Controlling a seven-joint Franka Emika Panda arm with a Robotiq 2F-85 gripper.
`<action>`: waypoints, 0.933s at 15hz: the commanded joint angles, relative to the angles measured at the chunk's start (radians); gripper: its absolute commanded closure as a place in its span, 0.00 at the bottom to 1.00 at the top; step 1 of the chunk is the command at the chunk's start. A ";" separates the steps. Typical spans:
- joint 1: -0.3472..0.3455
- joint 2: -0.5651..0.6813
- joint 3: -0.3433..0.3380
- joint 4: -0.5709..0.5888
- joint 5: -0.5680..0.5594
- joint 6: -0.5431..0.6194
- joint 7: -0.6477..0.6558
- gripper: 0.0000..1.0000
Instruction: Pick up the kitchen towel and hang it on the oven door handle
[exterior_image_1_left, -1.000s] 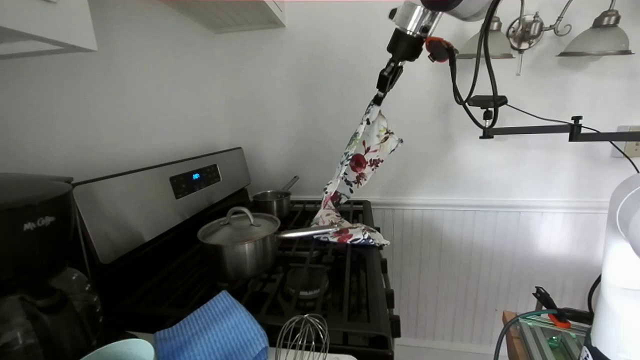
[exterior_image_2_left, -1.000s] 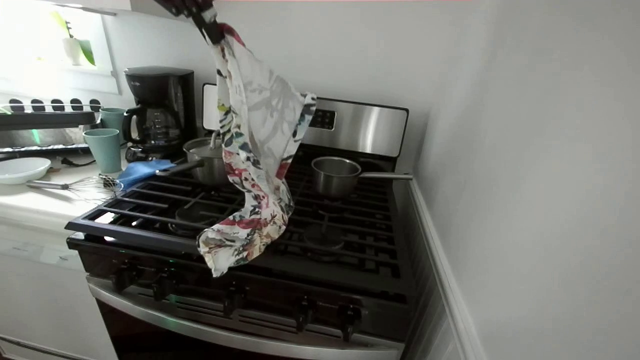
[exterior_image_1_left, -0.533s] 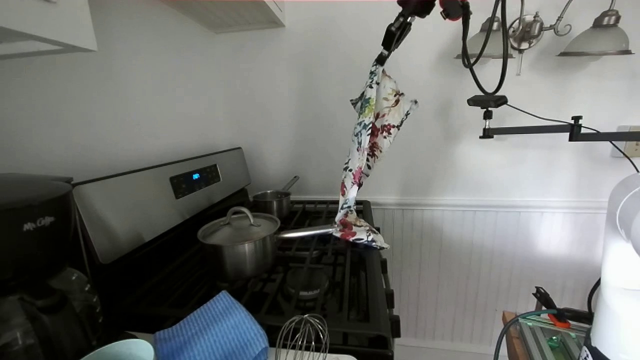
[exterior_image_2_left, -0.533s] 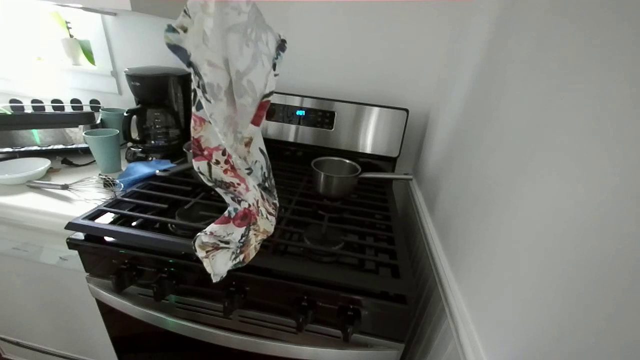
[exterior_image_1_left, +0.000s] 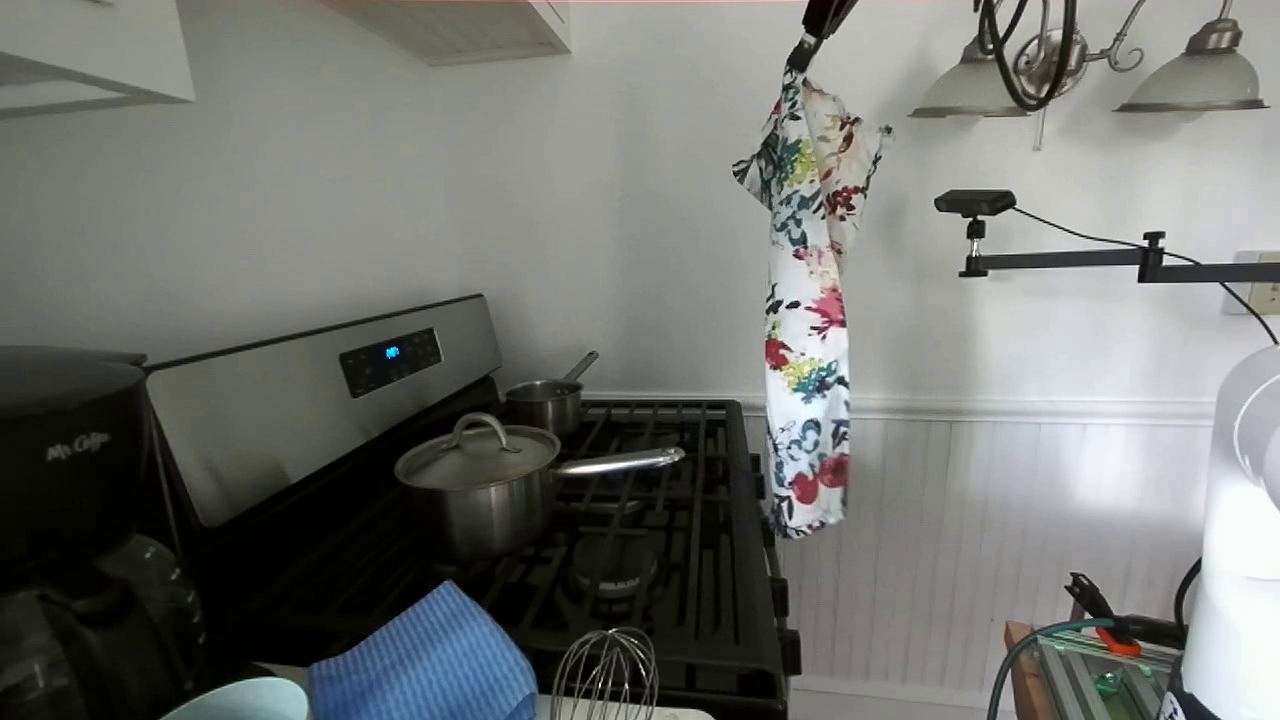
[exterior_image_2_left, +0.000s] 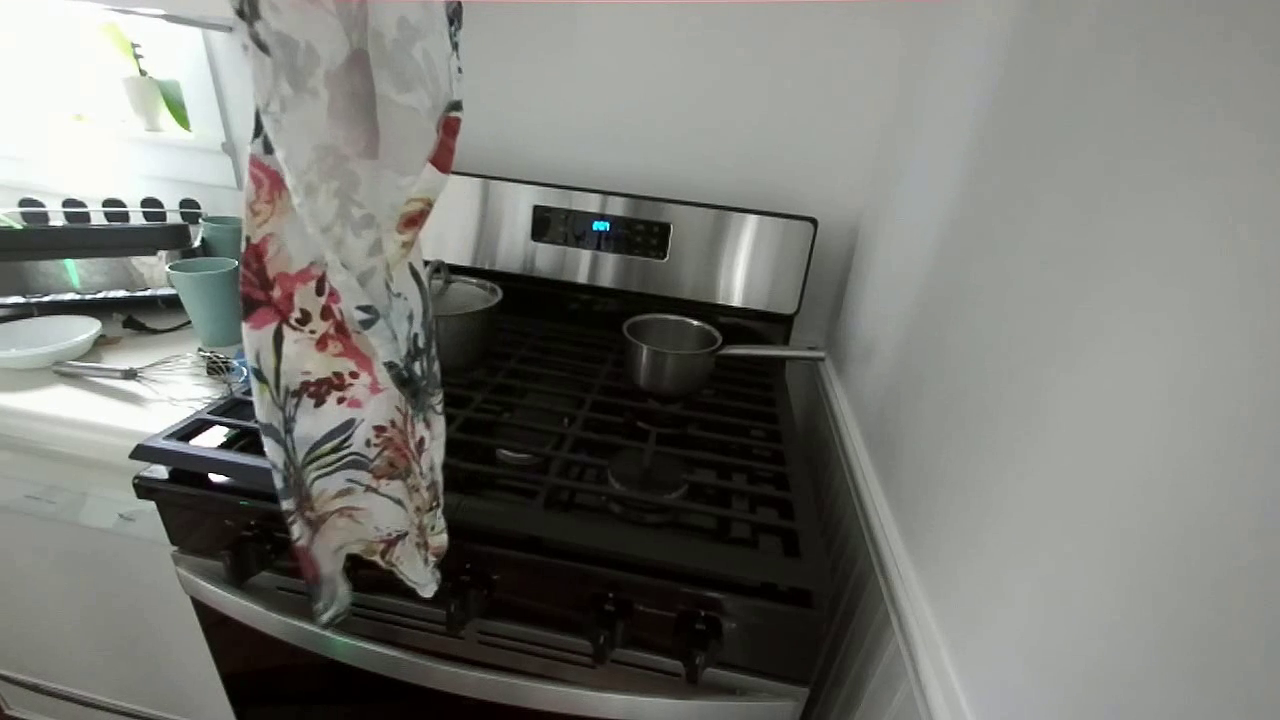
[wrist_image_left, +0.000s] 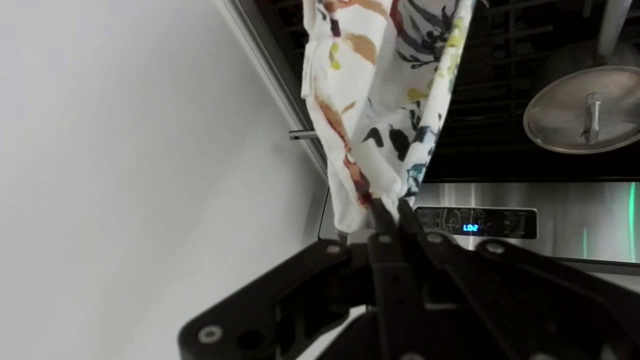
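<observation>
The kitchen towel, white with a red, green and blue flower print, hangs long and nearly straight in both exterior views (exterior_image_1_left: 808, 330) (exterior_image_2_left: 340, 330). My gripper (exterior_image_1_left: 800, 58) is shut on its top end, high above the stove's front edge. The wrist view shows the fingertips (wrist_image_left: 392, 206) pinching the towel (wrist_image_left: 345, 75). The towel's lower end hangs free in front of the black knobs. In an exterior view its tip appears just above the silver oven door handle (exterior_image_2_left: 480, 682). The gripper is out of the frame there.
A lidded pot (exterior_image_1_left: 480, 505) with its handle pointing forward and a small saucepan (exterior_image_2_left: 672, 355) stand on the stovetop (exterior_image_2_left: 700, 540). A blue ribbed cloth (exterior_image_1_left: 430, 655) and a whisk (exterior_image_1_left: 605, 675) lie beside it. A camera (exterior_image_1_left: 975, 203) on a bracket and wall lamps (exterior_image_1_left: 1190, 85) are nearby.
My gripper has risen and moved out toward the stove's front with the towel. The towel's lower end has come off the stovetop, swung past the front edge and straightened.
</observation>
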 joint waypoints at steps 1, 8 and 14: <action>0.020 0.003 -0.001 0.045 -0.044 -0.078 0.027 0.99; 0.017 -0.004 0.002 -0.027 -0.087 -0.052 0.057 0.99; 0.008 -0.009 -0.001 -0.089 -0.109 -0.050 0.090 0.99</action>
